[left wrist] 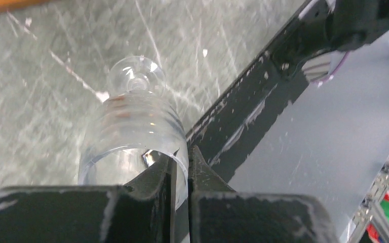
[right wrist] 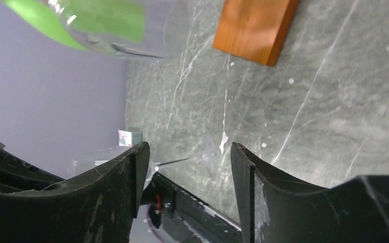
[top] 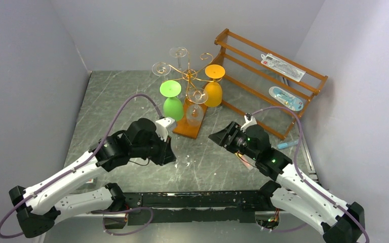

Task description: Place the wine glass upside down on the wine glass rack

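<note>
Wine glass [left wrist: 131,126] first: you have it in the left gripper [left wrist: 181,157], whose fingers are pinched onto the rim of the clear ribbed bowl, one inside the bowl and one outside. The stem and foot point away from the wrist toward the grey marbled table [top: 131,96]. The foot is clear of the surface. From above, the glass is nearly lost against the stone just past the dark gripper body.

Ahead of that hand stands the wine glass rack [top: 189,77] on its orange-brown base, the near corner of the base close to your left wrist. Its curled arms already carry a green glass [top: 172,104] on the side nearest you, an orange glass [top: 213,91] on the right, and a clear glass [top: 195,112] hanging low in front over the base — those three crowd the near side. More clear feet show on the back arms.

Your right gripper [right wrist: 190,167] is spread wide and holds nothing; it hovers over bare table, right of the base. Behind it sits the slatted wooden shelf [top: 222,36] with packets on it, well apart from the glass.
</note>
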You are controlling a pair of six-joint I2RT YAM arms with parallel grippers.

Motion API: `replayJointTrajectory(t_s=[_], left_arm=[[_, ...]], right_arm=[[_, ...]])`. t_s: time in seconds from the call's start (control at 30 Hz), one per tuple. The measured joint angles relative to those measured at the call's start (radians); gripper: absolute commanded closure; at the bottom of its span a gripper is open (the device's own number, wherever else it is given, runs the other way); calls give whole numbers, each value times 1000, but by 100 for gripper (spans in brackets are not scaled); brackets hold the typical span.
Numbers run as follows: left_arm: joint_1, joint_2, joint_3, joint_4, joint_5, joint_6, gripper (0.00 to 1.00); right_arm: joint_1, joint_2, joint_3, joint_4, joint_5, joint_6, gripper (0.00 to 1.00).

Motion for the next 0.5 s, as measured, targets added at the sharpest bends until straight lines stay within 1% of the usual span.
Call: replayJointTrajectory(t_s=[0.07,0.23,0.33,0.43,0.5], left_arm=[[0,-16,-49,102,-7,-22,95],[-8,-43,-211,398,-88,-79,95],[-16,-30,-257,521,-116,-92,95],[-35,-11,-270,631,-135,-97,95],[-52,-5,-273,692,-142,-97,95]], right_arm=[[0,-2,0,-31,13,64,36],[0,1,0,-82,26,213,37],[0,20,11,-99,27,285,37],[0,30,15,-102,29,359,37],[0,29,15,-100,29,409,40]])
